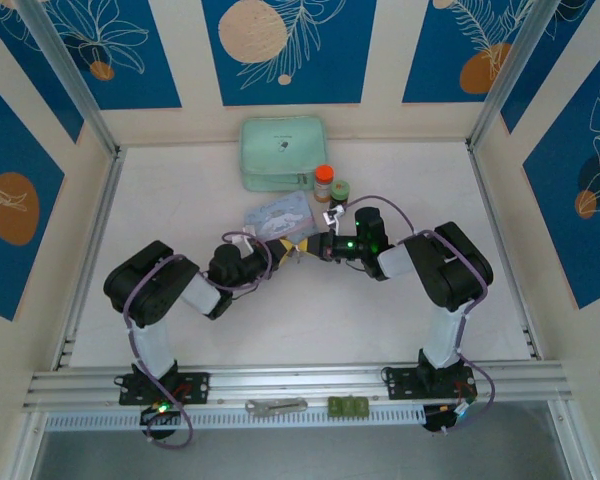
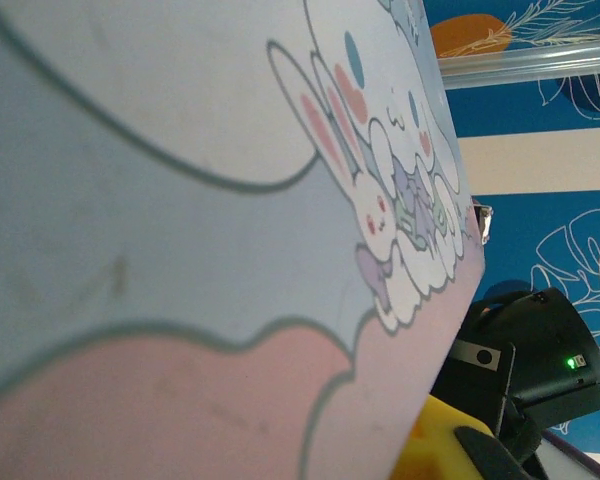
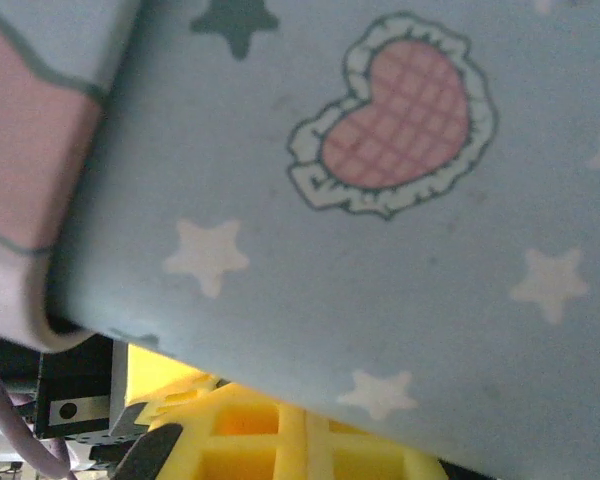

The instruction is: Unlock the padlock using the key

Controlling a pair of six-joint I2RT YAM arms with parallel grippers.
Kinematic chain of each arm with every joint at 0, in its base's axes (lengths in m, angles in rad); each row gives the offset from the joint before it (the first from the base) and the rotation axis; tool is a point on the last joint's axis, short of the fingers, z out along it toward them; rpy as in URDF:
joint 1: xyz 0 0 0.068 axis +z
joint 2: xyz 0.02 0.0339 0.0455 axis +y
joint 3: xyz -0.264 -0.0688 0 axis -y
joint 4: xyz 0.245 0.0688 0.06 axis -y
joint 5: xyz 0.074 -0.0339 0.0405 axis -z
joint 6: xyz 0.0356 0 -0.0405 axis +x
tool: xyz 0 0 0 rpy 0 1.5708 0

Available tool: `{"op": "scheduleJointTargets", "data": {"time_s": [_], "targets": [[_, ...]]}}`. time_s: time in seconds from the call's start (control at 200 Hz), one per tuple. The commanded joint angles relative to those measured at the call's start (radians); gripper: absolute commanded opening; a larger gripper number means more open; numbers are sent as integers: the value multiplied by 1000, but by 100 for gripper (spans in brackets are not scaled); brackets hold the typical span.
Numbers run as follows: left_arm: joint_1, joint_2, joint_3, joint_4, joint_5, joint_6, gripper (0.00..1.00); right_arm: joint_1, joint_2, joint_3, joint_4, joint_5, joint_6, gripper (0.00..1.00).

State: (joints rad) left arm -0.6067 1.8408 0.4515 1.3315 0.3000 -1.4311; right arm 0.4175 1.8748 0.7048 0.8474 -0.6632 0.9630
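The light blue tin, printed with rabbits, stars and a heart, lies mid-table just behind both grippers. My left gripper and right gripper meet tip to tip at the tin's near edge, yellow fingers touching or nearly so. The tin's lid covers most of the left wrist view, and its side most of the right wrist view. Yellow fingers peek out below it. The padlock and key show only as small metal bits between the fingertips. A small silvery bit sticks out at the tin's far edge; I cannot tell what it is.
A mint green case lies at the back. An orange-lidded jar and a green-lidded jar stand right behind the right gripper. A grey metal tool and a green block rest on the front rail.
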Motion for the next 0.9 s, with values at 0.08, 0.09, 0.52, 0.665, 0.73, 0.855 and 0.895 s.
{"op": "scheduleJointTargets", "data": {"time_s": [0.08,0.09,0.52,0.665,0.73,0.855,0.895], "targets": [[-9,3,30,77,49,23,0,11,-53,-41,-27,-20,34,0],[-7,3,30,77,47,22,0,10,-56,-44,-30,-19,33,0],[54,18,74,71,77,24,0,-8,-172,-143,-132,-16,-32,0],[56,18,83,58,80,31,0,-9,-187,-157,-121,-22,-35,0],[58,16,84,57,82,32,0,-9,-196,-165,-105,-26,-35,0],[56,15,74,56,85,32,0,-17,-217,-163,-95,-26,-34,0],[56,14,69,56,86,32,0,-21,-222,-158,-92,-25,-33,0]]}}
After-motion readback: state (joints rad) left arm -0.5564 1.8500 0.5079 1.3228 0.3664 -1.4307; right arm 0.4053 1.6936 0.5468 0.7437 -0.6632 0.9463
